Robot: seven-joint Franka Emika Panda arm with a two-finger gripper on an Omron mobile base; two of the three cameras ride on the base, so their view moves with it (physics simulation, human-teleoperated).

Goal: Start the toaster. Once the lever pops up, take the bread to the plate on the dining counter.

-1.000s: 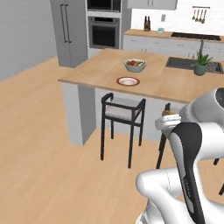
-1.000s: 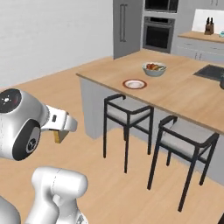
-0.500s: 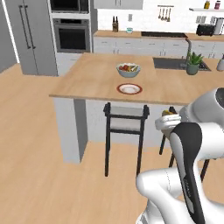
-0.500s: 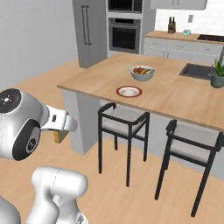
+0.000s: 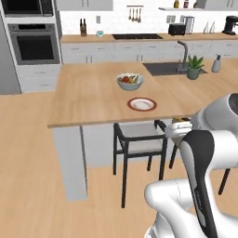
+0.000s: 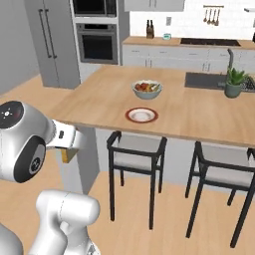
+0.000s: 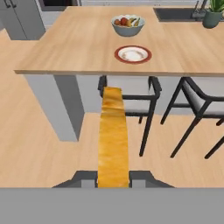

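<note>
My gripper [image 7: 113, 178] is shut on the bread [image 7: 113, 135], a golden-brown slice seen edge-on and reaching forward from between the fingertips. In the base views the hand sits close in front of the arm, with a tan corner of the bread [image 6: 66, 155] showing under it. Ahead lies the dining counter [image 7: 65, 43], a light-wood top, and the plate [image 7: 133, 54] with its red-brown rim rests on it near the front edge. The plate [image 5: 142, 104] is apart from the bread, beyond and above it. A small black box on the back worktop looks like the toaster [image 5: 176, 29].
A white fruit bowl [image 5: 129, 81] stands just behind the plate. Two black stools [image 6: 134, 154] [image 6: 219, 169] are tucked under the counter's near edge, right below the plate. A potted plant [image 5: 194, 67] and a sink sit at the counter's right. Open wood floor lies to the left.
The whole picture has shifted: the base has driven and turned, so the dining counter now sits squarely ahead. The arm has kept its pose with the bread in the gripper.
</note>
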